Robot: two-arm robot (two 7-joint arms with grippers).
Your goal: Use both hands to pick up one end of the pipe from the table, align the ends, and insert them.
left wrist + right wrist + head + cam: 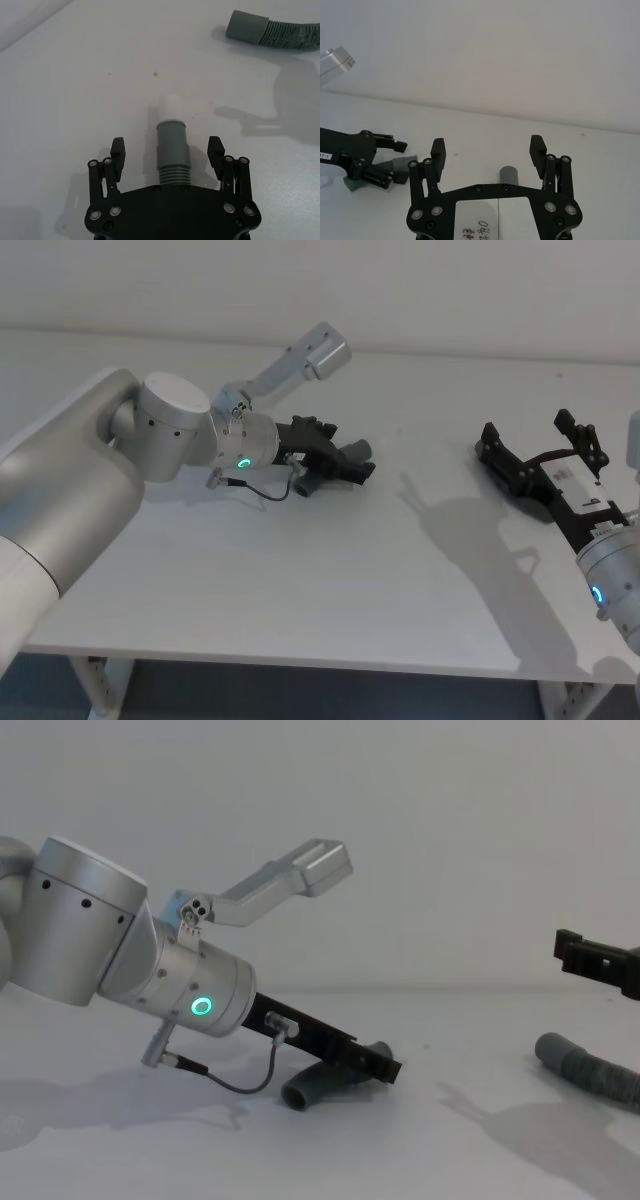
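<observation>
Step in hand, as judged: both arms are placed to grasp, and neither has taken hold.

Left gripper (167,148): jaws spread, low over the table (75,75). The short hose piece (318,1086) lies on the table between them. Its grey cuff (173,145) sits centred between the fingers (118,150) with a clear gap on each side, and the first ribs sit just ahead of the palm. The white spigot (172,105) projects beyond the fingertips.

Right gripper (487,148): jaws likewise spread and holding nothing. The plain cuff (509,175) of the longer hose piece (590,1075) lies on the table between the fingers, slightly off centre toward one of them. The gripper appears to be raised above it.

Recommendations:
- Close the left jaws on the smooth cuff, not on the ribs, which would likely flex and let the end droop. Keep the spigot entirely forward of the pads so that it stays free to enter.
- Centre the right gripper over its cuff, then lower it. Grip behind the mouth of the cuff, leaving the opening unobstructed.
- Close squarely, since a round cuff may roll away from a one-sided contact.
- Lift both ends clear of the table before bringing their axes into line.
</observation>
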